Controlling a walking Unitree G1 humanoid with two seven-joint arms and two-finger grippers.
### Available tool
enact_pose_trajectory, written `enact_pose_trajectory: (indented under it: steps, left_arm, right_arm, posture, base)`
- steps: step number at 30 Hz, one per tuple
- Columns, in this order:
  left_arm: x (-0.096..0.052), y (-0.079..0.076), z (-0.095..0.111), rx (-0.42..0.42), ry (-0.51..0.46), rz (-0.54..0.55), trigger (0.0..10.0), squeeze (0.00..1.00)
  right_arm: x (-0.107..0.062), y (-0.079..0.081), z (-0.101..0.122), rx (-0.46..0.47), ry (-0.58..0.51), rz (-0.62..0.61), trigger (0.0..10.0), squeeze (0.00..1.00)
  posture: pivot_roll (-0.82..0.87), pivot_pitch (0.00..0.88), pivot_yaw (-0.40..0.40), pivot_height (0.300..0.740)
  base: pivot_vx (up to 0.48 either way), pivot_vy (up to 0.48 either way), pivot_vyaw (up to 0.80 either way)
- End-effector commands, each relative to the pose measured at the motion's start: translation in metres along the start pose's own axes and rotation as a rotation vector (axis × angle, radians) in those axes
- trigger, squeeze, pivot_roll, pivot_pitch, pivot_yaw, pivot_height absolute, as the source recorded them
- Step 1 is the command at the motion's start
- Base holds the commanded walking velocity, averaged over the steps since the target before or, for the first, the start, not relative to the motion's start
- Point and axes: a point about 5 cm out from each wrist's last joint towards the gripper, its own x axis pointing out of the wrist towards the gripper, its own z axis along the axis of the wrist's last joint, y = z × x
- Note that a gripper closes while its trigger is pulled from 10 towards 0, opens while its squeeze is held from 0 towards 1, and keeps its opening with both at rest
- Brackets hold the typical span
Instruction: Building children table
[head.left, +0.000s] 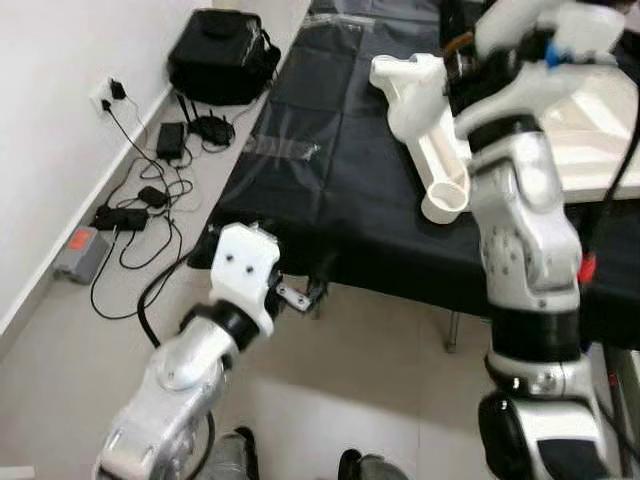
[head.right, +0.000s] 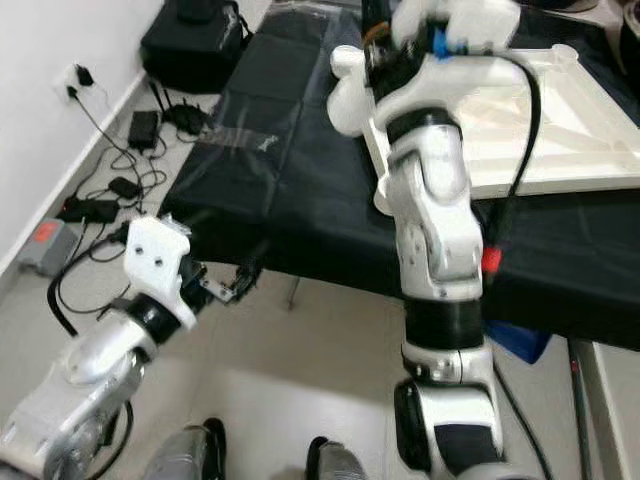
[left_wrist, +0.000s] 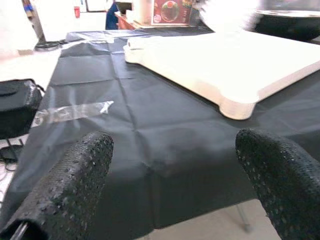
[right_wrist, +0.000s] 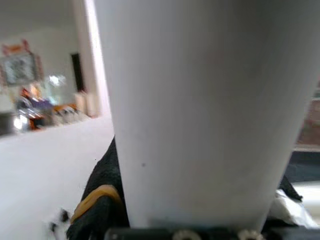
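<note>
A white children's tabletop (head.right: 540, 120) lies on the black-covered table (head.left: 320, 190), toward its right side. My right gripper (head.left: 458, 70) is raised over the tabletop's near-left corner, shut on a white table leg (head.left: 428, 140). The leg is well up in the air, its rounded end above the tabletop's left side. In the right wrist view the leg (right_wrist: 200, 110) stands close between black fingers (right_wrist: 100, 200). My left gripper (left_wrist: 175, 185) is low at the table's front edge, open with nothing between its fingers (left_wrist: 75, 185), facing the tabletop (left_wrist: 225, 55).
A black bag (head.left: 222, 55) sits on the floor by the left wall, with tangled cables and adapters (head.left: 150, 190) and a grey box (head.left: 80, 250) nearby. A strip of clear tape (head.left: 280, 148) lies on the cloth. Tiled floor runs in front of the table.
</note>
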Motion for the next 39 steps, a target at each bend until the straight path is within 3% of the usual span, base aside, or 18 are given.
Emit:
enact_pose_trajectory:
  steps: [1, 5, 13, 30, 38, 39]
  left_arm:
    - [0.002, 0.003, -0.001, -0.008, -0.001, 0.028, 10.0, 0.0]
    - [0.004, 0.006, 0.0, -0.006, -0.009, 0.047, 10.0, 0.0]
    - [0.012, 0.026, 0.002, 0.041, -0.024, 0.116, 10.0, 0.0]
    - [0.02, 0.038, 0.006, 0.095, -0.036, 0.143, 10.0, 0.0]
    - [0.026, 0.046, 0.0, 0.065, 0.039, 0.167, 10.0, 0.0]
    - [0.03, 0.048, -0.006, 0.05, 0.09, 0.155, 10.0, 0.0]
  right_arm:
    - [-0.005, -0.004, 0.002, -0.029, 0.0, -0.006, 10.0, 0.0]
    - [-0.009, -0.005, -0.001, -0.027, 0.013, -0.01, 10.0, 0.0]
    - [-0.018, -0.008, -0.009, -0.043, 0.039, -0.035, 10.0, 0.0]
    - [-0.018, -0.014, -0.006, -0.091, 0.033, -0.089, 10.0, 0.0]
    - [-0.016, -0.013, -0.004, -0.09, 0.029, -0.09, 10.0, 0.0]
    - [-0.016, -0.011, -0.004, -0.089, 0.029, -0.082, 10.0, 0.0]
  posture:
    - [0.15, 0.141, -0.049, 0.74]
    - [0.15, 0.141, -0.049, 0.74]
    - [0.15, 0.135, -0.048, 0.74]
    - [0.15, 0.136, -0.045, 0.74]
    - [0.15, 0.14, -0.041, 0.74]
    - [0.16, 0.144, -0.042, 0.74]
  base:
    - [0.0, 0.0, 0.0]
    - [0.0, 0.0, 0.0]
    - [0.452, 0.0, 0.0]
    - [0.464, 0.0, -0.28]
    - [0.058, 0.0, 0.0]
    - [0.0, 0.0, 0.0]
